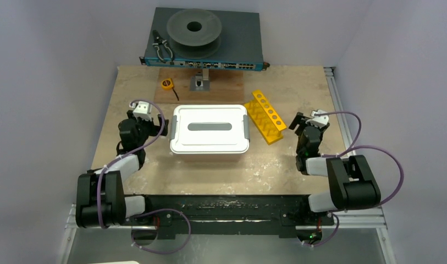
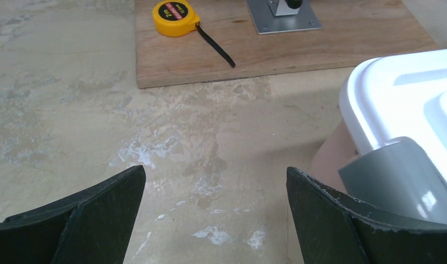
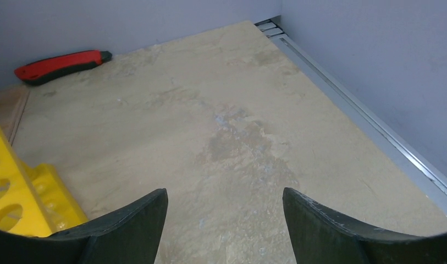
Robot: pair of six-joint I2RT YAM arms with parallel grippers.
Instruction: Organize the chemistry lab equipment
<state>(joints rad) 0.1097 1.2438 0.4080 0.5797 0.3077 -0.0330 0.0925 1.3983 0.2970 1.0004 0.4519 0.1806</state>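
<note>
Left gripper [image 2: 215, 170] wide, right gripper [image 3: 225, 191] wide, yellow rack [image 1: 268, 116] upright

One rack [image 1: 268, 116]: yellow plastic, a single row of round holes along its top plate. It stands upright, set diagonally, just left of the right gripper [image 1: 306, 121] and not touching it. Its near end shows low-left in the right wrist view.
</note>
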